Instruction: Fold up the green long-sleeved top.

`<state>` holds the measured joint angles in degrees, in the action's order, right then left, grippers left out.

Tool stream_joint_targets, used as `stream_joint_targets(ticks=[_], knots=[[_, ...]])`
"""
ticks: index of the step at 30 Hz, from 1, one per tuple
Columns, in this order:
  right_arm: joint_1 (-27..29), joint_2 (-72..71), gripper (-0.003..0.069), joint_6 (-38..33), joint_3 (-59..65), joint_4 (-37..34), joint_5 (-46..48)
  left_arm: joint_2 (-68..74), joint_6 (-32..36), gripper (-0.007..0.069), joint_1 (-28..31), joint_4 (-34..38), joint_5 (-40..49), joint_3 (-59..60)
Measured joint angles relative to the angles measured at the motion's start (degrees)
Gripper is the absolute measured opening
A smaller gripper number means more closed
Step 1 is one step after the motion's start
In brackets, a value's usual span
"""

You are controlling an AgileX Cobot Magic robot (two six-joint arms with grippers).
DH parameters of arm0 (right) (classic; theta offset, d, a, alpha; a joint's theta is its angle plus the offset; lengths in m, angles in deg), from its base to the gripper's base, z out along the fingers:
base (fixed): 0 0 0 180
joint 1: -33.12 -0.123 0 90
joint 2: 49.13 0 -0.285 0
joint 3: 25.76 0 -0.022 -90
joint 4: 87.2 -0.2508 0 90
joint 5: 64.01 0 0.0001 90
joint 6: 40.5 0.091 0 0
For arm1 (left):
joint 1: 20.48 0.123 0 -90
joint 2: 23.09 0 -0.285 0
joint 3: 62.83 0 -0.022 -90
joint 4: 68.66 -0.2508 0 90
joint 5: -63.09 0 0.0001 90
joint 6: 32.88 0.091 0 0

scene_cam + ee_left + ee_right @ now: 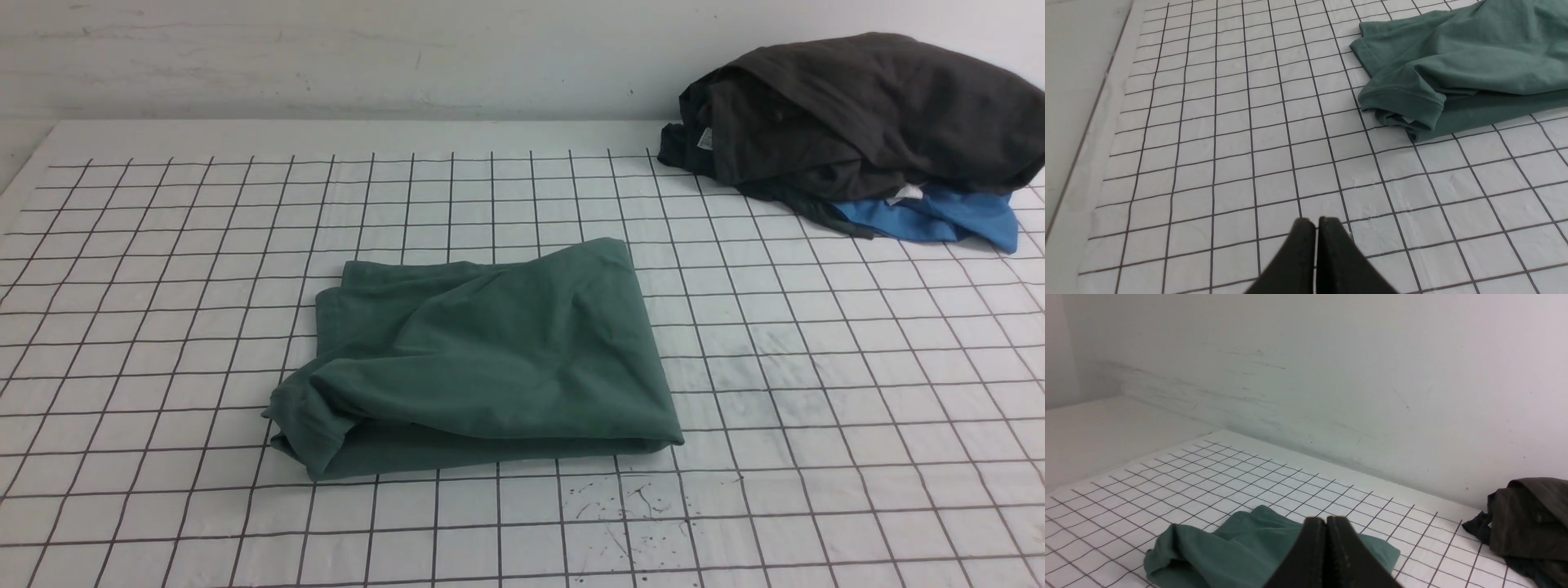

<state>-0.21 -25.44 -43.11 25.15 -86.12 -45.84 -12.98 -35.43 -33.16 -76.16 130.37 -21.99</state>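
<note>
The green long-sleeved top (490, 359) lies folded into a rough rectangle on the gridded table, left of centre, with a cuffed sleeve end at its near left corner. It shows in the left wrist view (1457, 69) and in the right wrist view (1237, 549). Neither arm appears in the front view. My left gripper (1316, 222) is shut and empty over bare grid, apart from the top. My right gripper (1326, 520) is shut and empty, raised above the table with the top beyond it.
A heap of dark grey-black garments (857, 114) lies at the far right by the wall, on a bright blue garment (939, 216). It also shows in the right wrist view (1531, 514). The white grid sheet (816, 367) covers the table. Ink specks mark the near centre.
</note>
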Motion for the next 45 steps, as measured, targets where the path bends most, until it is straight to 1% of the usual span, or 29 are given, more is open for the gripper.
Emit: stream_joint_targets(ticks=[2, 3, 4, 6, 9, 10, 11, 12, 13, 14, 15, 16, 18, 21, 25, 45], knots=[[0.22, -1.79, -0.0014, 2.98, 3.44, 3.88, -3.08, 0.00, 0.00, -0.0008, 0.00, 0.00, 0.00, 0.00], [0.27, -1.98, -0.0014, 3.25, 3.79, 4.22, -3.33, 0.00, -0.05, -0.0008, 0.00, 0.00, 0.00, 0.00], [1.43, -3.85, -0.0014, 5.29, 6.58, 6.29, -4.09, 0.00, -0.10, -0.0008, 0.00, 0.00, 0.00, 0.00], [3.08, -5.22, -0.0014, 6.56, 8.21, 6.29, -4.04, 0.00, -0.10, -0.0008, 0.00, 0.00, 0.00, 0.00], [11.87, -9.15, -0.0014, 7.68, 12.62, 3.28, -2.95, 0.00, -0.15, -0.0008, 0.00, 0.00, 0.00, 0.00], [12.46, -9.35, -0.0014, 7.68, 12.90, 3.11, -2.95, 0.00, -0.15, -0.0008, 0.00, 0.00, 0.00, 0.00], [17.26, -10.90, -0.0014, 7.73, 15.20, 2.34, -3.02, 0.00, -0.15, -0.0008, 0.00, 0.00, 0.00, 0.00], [19.01, -11.46, -0.0014, 7.73, 16.14, 2.20, -3.20, 0.00, -0.15, -0.0008, 0.00, 0.00, 0.00, 0.00], [23.05, -12.74, -0.0014, 7.81, 18.56, 1.99, -3.72, 0.00, -0.15, -0.0008, 0.00, 0.00, 0.00, 0.00], [23.59, -12.93, -0.0014, 7.86, 18.93, 1.99, -3.86, 0.00, -0.15, -0.0008, 0.00, 0.00, 0.00, 0.00], [28.18, -14.53, -0.0014, 7.92, 22.28, 1.83, -4.57, 0.00, -0.15, -0.0008, 0.00, 0.00, 0.00, 0.00], [28.64, -14.70, -0.0014, 7.92, 22.68, 1.78, -4.57, 0.00, -0.15, -0.0008, 0.00, 0.00, 0.00, 0.00], [33.25, -16.16, -0.0014, 8.09, 26.70, 1.35, -5.04, 0.00, -0.15, -0.0008, 0.00, 0.00, 0.00, 0.00], [36.32, -16.45, -0.0014, 8.21, 27.85, 0.82, -3.46, 0.00, -0.15, -0.0008, 0.00, 0.00, 0.05, 0.00], [36.81, -16.45, -0.0014, 8.26, 27.85, 1.36, 1.02, 0.00, -0.15, -0.0008, 0.00, 0.05, 0.05, 0.00], [36.81, -16.45, -0.0014, 8.26, 27.79, 1.42, 1.87, 0.00, -0.15, -0.0008, 0.00, 0.05, 0.05, 0.00]])
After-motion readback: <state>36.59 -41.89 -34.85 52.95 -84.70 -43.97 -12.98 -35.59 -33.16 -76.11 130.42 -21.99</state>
